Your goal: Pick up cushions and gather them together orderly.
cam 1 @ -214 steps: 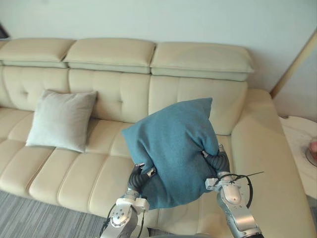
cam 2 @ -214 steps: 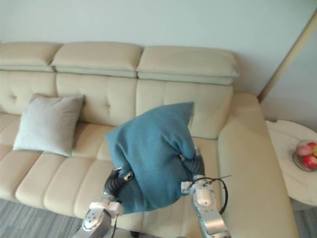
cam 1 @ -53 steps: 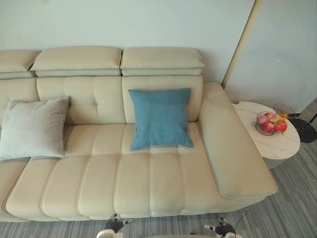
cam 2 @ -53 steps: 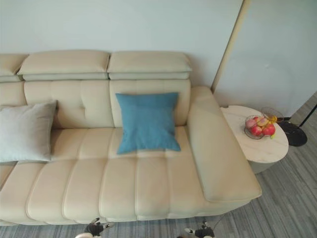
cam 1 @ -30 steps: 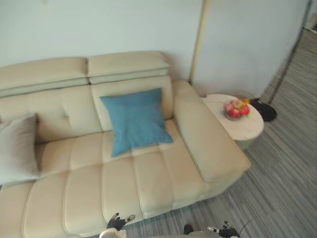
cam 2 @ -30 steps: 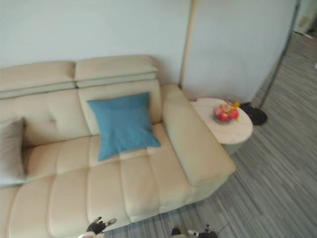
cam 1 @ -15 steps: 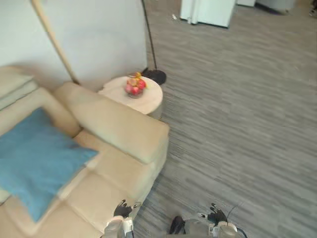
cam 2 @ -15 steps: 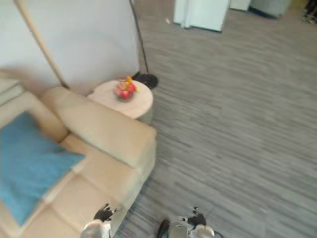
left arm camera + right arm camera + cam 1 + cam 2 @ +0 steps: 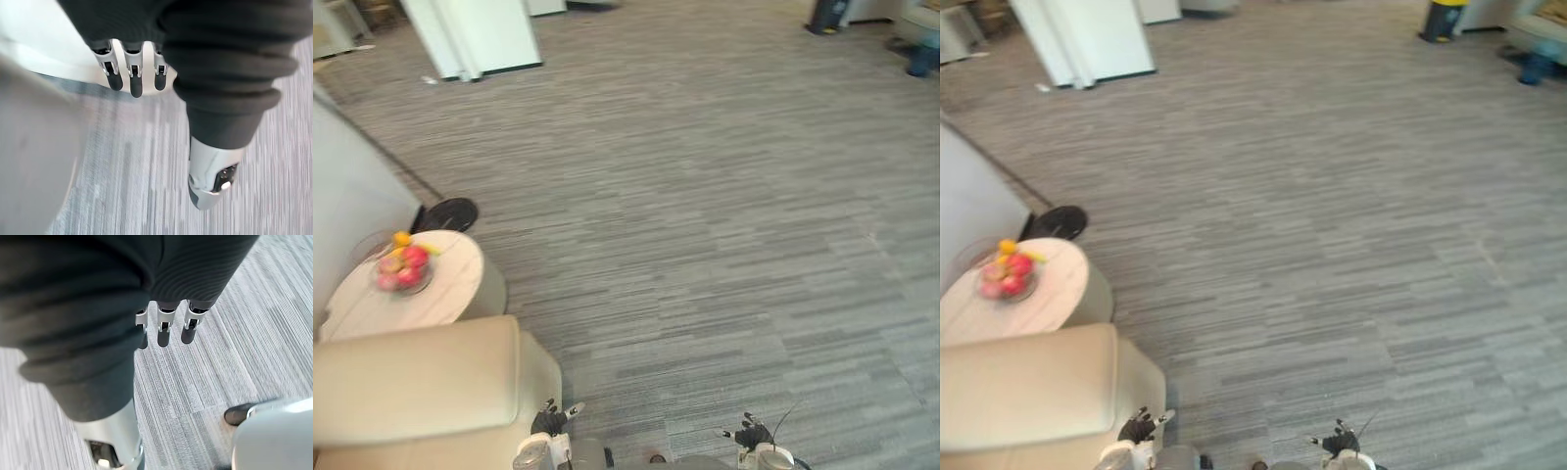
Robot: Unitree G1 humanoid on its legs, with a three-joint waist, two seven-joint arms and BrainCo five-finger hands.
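Left robot hand (image 9: 549,422) hangs low beside the corner of the cream leather sofa armrest (image 9: 411,377), fingers straight and relaxed, holding nothing. Right robot hand (image 9: 750,433) hangs over the grey striped carpet floor (image 9: 705,196), fingers likewise slack and empty. Bowl of red and yellow fruit (image 9: 399,270) stands on the round pale surface (image 9: 460,286) just beyond the armrest. Cushion position: cannot tell.

Floor (image 9: 705,196) is showing as matt grey carpet with a fine striped weave. Sofa (image 9: 411,382) is looking like smooth cream leather with a soft sheen. Round worktop (image 9: 445,294) is showing a pale, smooth, stone-like top. Disc (image 9: 445,213) on the floor is reading as matt black. Left hand (image 9: 133,73) and right hand (image 9: 164,328) are showing silver metal-like fingers with dark matt tips, under dark ribbed covers.
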